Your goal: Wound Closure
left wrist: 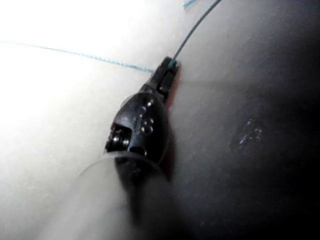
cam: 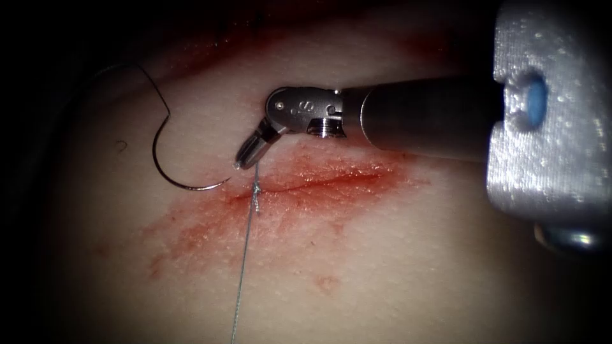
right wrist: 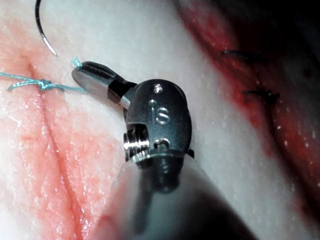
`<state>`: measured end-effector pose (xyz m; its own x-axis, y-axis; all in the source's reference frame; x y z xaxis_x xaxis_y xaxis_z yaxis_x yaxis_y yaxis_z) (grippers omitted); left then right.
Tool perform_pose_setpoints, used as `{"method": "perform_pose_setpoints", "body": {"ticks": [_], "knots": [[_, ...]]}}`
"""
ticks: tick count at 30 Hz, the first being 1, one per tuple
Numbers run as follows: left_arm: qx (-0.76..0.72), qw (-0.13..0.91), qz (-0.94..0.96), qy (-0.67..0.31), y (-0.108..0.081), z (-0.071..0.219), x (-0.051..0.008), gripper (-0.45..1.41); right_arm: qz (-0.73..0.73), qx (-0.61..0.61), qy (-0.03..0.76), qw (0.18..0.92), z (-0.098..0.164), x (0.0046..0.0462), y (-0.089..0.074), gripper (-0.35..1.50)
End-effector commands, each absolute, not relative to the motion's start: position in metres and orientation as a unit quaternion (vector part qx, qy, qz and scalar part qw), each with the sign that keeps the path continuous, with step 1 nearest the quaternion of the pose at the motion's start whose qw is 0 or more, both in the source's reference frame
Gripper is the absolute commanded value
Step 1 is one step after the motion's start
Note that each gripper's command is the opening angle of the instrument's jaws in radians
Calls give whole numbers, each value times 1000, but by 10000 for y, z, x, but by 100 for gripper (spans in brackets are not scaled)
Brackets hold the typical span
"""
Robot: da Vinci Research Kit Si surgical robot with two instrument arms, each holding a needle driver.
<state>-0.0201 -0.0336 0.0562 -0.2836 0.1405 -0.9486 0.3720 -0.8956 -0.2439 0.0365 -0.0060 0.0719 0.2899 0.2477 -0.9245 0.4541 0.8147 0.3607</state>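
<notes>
On the pale tissue [cam: 395, 274] a short cut [cam: 331, 182] runs left to right. The right tool [cam: 244, 157] comes in from the right, its jaws shut on a short thread end just above the cut's left end. In the right wrist view the right tool [right wrist: 82, 75] has a small tail sticking out beside it. A knot [cam: 255, 191] sits on the cut, and the thread [cam: 242, 267] runs from it toward the near edge. The curved needle [cam: 167, 167] lies free on the tissue left of the cut. The left tool [left wrist: 167, 69] is shut on the thread.
Red fluid [cam: 191, 236] stains the tissue around the cut. Dark thread trails from the needle's far end up and to the left [cam: 137, 69]. Older dark stitches [right wrist: 260, 92] cross a second red line beyond the right tool.
</notes>
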Motion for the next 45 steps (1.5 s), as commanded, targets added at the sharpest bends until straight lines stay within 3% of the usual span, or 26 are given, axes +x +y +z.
{"method": "perform_pose_setpoints", "body": {"ticks": [1,23,34,37,38,39,45], "knots": [[595,83,-768,223,-348,568,-209,-45,-66,293,592,748,726,372,-56,-35],[580,155,-736,311,-418,578,-223,-45,-5,237,585,776,727,365,-13,-35],[588,120,-756,261,-379,554,-220,-45,-2,239,612,754,721,369,-40,-33],[599,107,-771,187,-314,517,-214,-45,14,252,620,743,706,361,-54,68],[599,107,-774,174,-301,510,-213,-45,19,248,622,742,702,358,-55,81],[598,107,-780,149,-274,495,-210,-45,35,238,624,743,693,350,-55,108],[589,103,-797,88,-203,461,-196,-45,92,224,630,738,663,313,-37,128]]}}
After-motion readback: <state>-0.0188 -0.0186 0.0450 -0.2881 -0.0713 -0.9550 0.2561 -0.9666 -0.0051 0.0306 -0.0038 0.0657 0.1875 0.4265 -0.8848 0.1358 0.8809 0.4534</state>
